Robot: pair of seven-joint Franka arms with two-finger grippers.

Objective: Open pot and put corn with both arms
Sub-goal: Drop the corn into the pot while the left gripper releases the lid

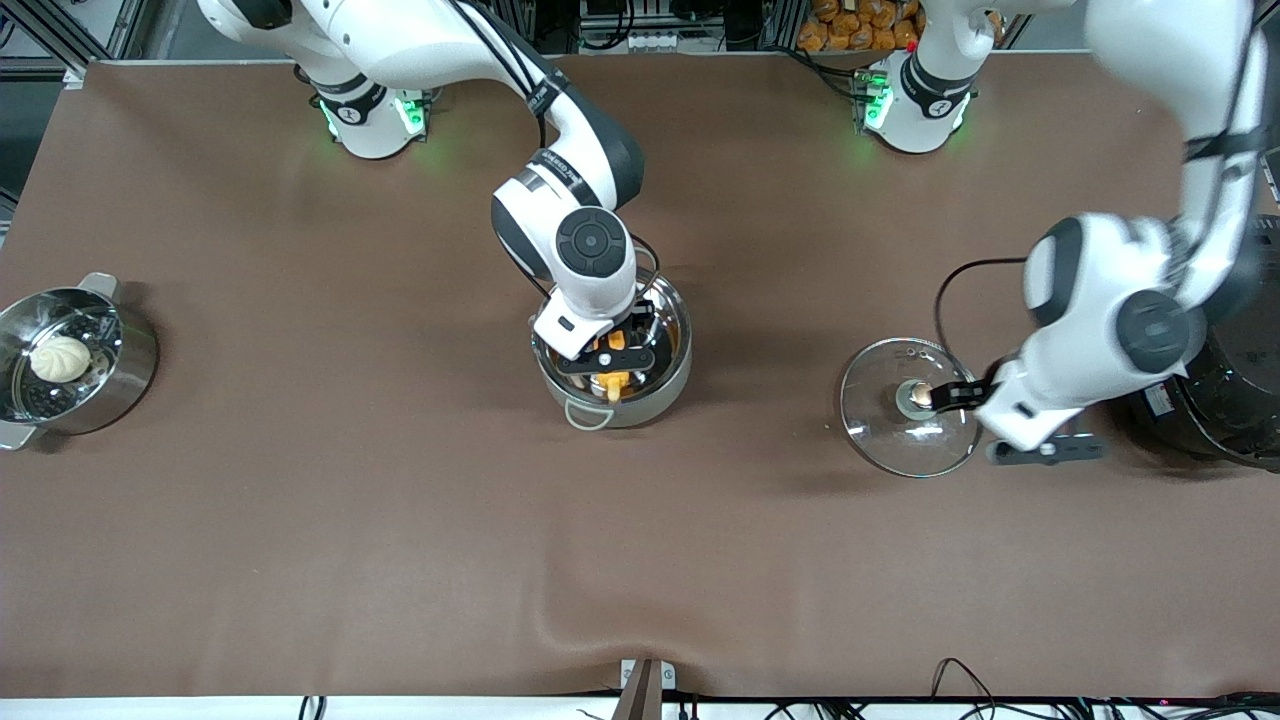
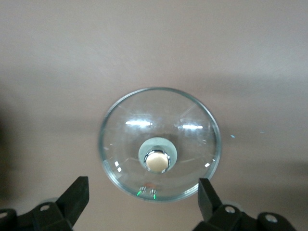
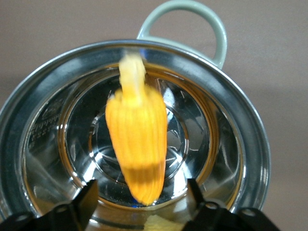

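Two end effectors, both spread apart: the left end effector [image 1: 985, 425] over the lid [image 1: 908, 405] lying on the worktop [image 1: 400, 520], the right end effector [image 1: 612, 362] over the pot [image 1: 614, 360], corn [image 3: 138, 144] inside. Rising carelessly, a finger could snag the rim.

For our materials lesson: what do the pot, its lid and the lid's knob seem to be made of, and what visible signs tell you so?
The pot: probably polished stainless steel; its inner wall mirrors the corn in it.
The lid: seemingly clear glass; the brown table shows through, with bright glints on top.
The knob: matte tan, perhaps wood or plastic; the look leaves that open.
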